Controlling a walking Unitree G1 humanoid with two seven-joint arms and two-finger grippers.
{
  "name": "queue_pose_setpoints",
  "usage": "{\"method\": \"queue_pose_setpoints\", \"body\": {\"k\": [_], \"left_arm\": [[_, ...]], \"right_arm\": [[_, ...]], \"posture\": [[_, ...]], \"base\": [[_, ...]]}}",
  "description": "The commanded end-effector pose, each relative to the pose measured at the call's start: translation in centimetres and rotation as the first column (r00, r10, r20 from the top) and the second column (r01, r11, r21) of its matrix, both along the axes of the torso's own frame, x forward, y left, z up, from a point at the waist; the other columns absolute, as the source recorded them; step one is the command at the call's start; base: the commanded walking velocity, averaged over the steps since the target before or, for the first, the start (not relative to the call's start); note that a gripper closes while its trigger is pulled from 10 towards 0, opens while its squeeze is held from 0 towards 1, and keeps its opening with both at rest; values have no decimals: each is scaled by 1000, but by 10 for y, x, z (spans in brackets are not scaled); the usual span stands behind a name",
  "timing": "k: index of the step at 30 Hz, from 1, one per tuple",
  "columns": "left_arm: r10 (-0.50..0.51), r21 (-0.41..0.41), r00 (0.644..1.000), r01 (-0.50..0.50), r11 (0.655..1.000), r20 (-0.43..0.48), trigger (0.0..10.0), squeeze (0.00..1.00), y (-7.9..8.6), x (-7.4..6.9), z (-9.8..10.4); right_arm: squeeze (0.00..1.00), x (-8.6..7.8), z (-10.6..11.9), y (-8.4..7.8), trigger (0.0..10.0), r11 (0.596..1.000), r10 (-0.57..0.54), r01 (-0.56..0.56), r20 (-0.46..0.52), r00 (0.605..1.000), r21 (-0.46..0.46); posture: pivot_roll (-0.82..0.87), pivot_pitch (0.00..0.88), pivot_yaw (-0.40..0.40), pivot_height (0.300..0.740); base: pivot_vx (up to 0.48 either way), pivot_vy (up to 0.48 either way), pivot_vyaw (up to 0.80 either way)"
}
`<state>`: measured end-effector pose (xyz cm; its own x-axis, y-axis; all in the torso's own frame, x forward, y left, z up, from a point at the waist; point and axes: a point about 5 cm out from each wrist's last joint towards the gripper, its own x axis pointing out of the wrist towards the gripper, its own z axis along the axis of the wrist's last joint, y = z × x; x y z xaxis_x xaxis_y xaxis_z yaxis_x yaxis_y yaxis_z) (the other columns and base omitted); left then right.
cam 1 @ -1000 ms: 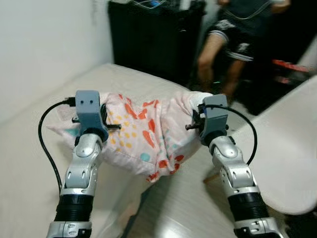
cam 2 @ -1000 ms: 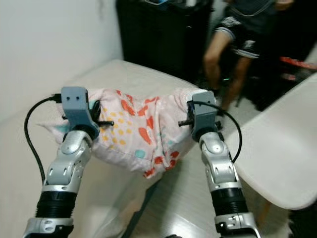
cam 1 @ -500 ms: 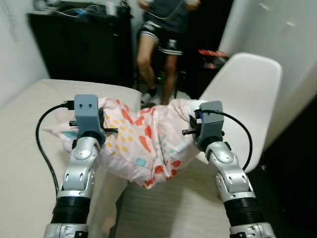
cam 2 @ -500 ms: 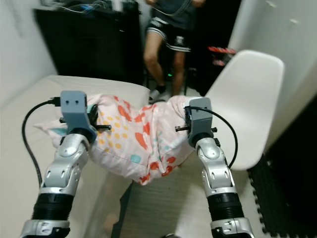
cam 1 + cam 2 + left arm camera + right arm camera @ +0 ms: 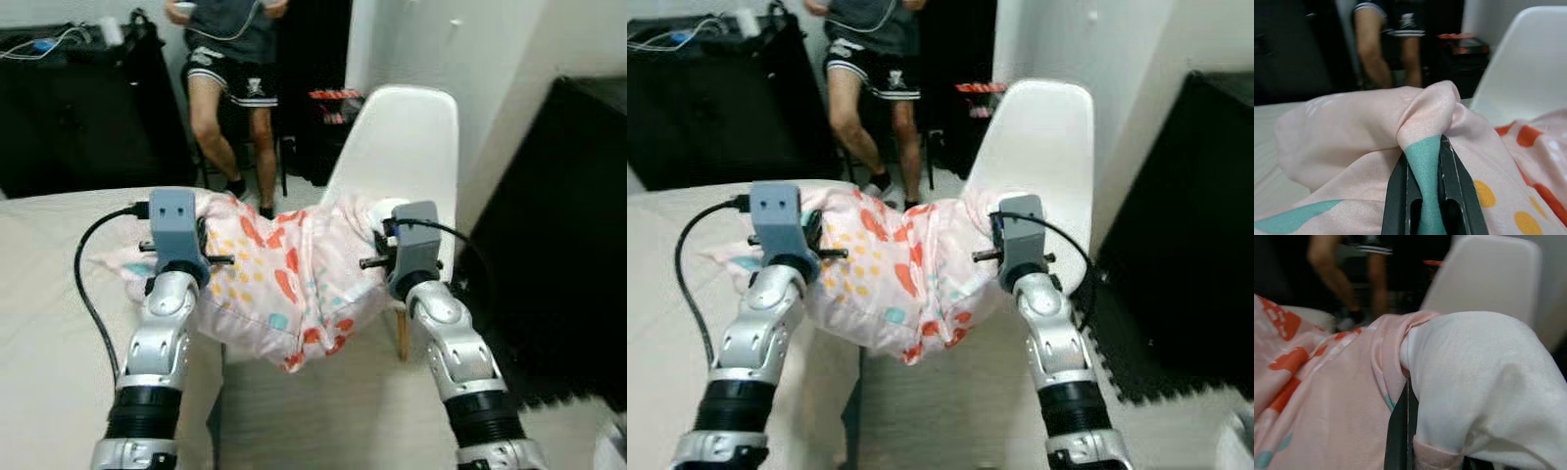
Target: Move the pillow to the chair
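Pillow [image 5: 284,279] hangs between the left hand [image 5: 1422,169] and right hand [image 5: 1405,396], each clamped on a corner. Since a second ago the view turned; the chair [image 5: 407,147] now stands straight ahead, beyond the hands.

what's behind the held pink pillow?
Behind the pink patterned pillow, held by left gripper and right gripper, stands a white plastic chair. Its seat is mostly covered. Farther back, a person's legs.

Pink pillow [image 5: 284,284] with orange and teal prints, held aloft, sagging in the middle, white chair [image 5: 407,157] just behind it, upright
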<state>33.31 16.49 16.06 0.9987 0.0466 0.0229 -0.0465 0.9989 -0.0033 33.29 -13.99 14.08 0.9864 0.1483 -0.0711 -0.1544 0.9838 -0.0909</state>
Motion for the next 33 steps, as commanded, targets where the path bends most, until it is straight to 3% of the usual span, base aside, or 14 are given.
{"method": "queue_pose_setpoints", "body": {"k": [1,14,33], "left_arm": [[-24,17,1000,24,1000,15,10000,0,-5,1,5],[-28,7,1000,28,1000,-6,10000,0,-7,-1,-1],[25,18,999,-25,1000,-22,10000,0,4,-4,-3]], "right_arm": [[0,2,11,5,10000,1000,17,-17,45,999,2],[0,-2,5,1,10000,1000,-11,11,22,1000,1],[0,3,5,2,10000,1000,-12,12,9,1000,19]], "posture": [[22,15,22,740],[18,36,35,740],[39,50,12,740]], "base": [[0,0,-800],[0,0,-800],[0,0,-800]]}}
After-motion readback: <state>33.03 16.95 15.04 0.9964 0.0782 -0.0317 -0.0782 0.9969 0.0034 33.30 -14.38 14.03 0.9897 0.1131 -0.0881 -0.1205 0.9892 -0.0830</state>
